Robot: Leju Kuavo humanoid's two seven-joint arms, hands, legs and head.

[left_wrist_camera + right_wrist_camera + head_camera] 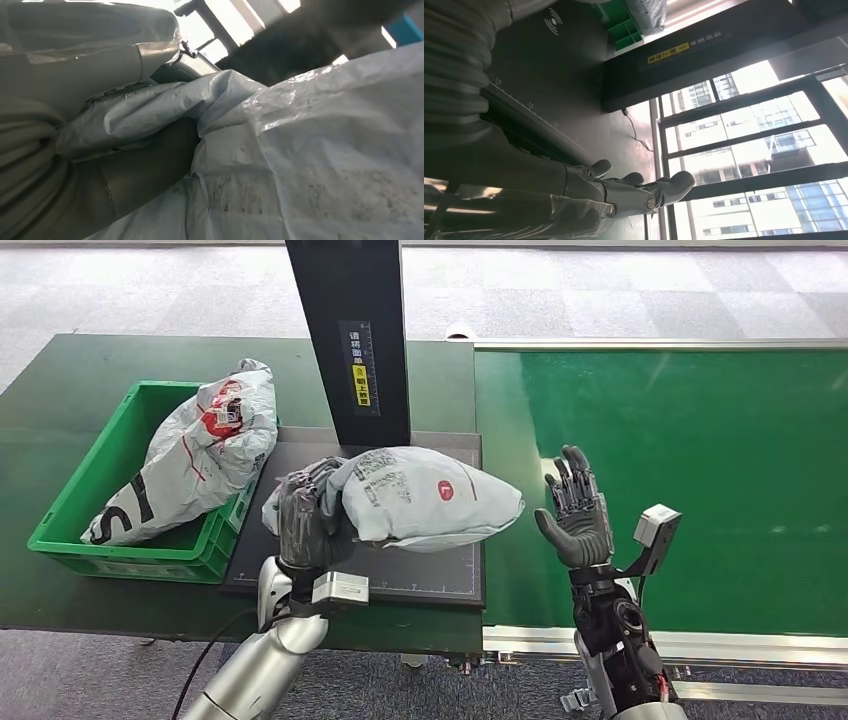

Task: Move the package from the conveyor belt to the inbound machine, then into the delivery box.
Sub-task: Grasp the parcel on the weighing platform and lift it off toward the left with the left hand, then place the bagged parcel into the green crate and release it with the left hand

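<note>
The broad green conveyor belt point(700, 470) fills the right side; left of it a dark green desk point(60, 370) carries the black flat inbound machine platform point(420, 575) with its upright black post point(350, 330); at the desk's left stands a green plastic delivery box point(110, 465) holding a white-and-red plastic bag point(205, 445); the grey plastic package point(420, 495) is held in the air above the platform; the left hand point(300, 525) has its fingers point(150, 160) clenched on the package's bunched end; the right hand point(575, 510) hovers beside the package over the belt's edge, fingers released and spread.
</note>
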